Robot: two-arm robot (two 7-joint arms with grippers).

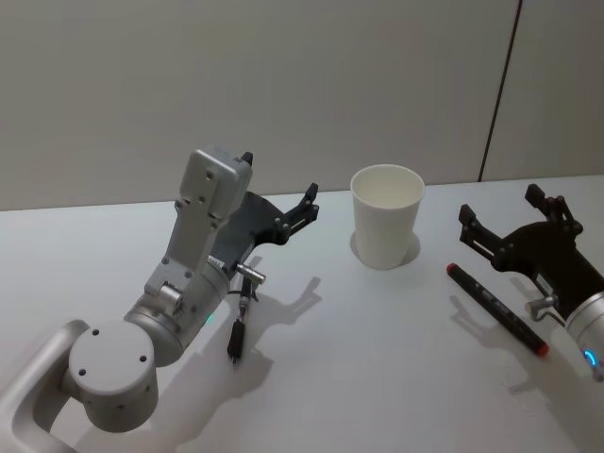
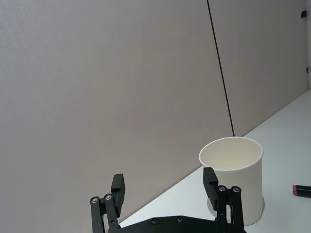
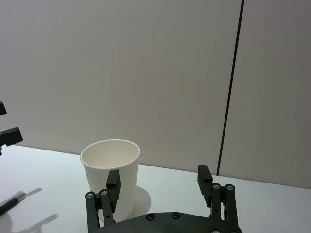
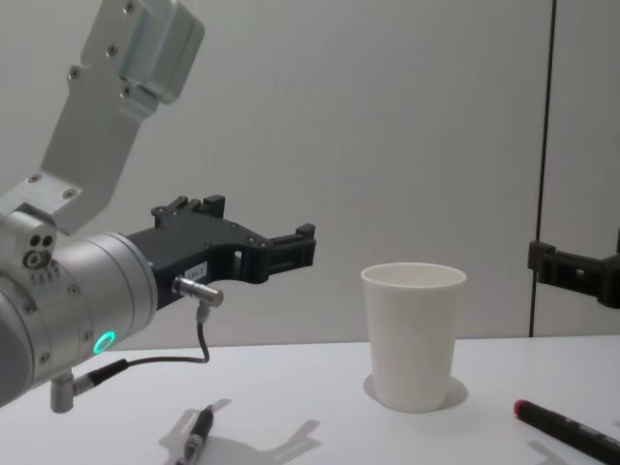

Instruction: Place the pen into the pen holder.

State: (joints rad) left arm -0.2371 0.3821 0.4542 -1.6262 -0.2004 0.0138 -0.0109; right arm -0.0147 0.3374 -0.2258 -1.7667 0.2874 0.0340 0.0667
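The pen holder (image 1: 387,226), a plain white paper cup, stands upright and empty at the middle back of the table. On the table left of it lies a thin black pen (image 1: 236,335), under my left arm. A thicker black pen with red ends (image 1: 495,309) lies to the cup's right. My left gripper (image 1: 280,179) hovers open above the table, left of the cup, holding nothing. On the cup's right my right gripper (image 1: 500,203) is open and empty, above the far end of the red-ended pen. The left wrist view has the cup (image 2: 233,179) just beyond the open left gripper (image 2: 164,183).
A grey wall with a dark vertical seam (image 1: 500,90) rises right behind the table. A cable (image 1: 247,293) hangs from the left wrist above the black pen. The white tabletop (image 1: 377,377) reaches toward me in front of the cup.
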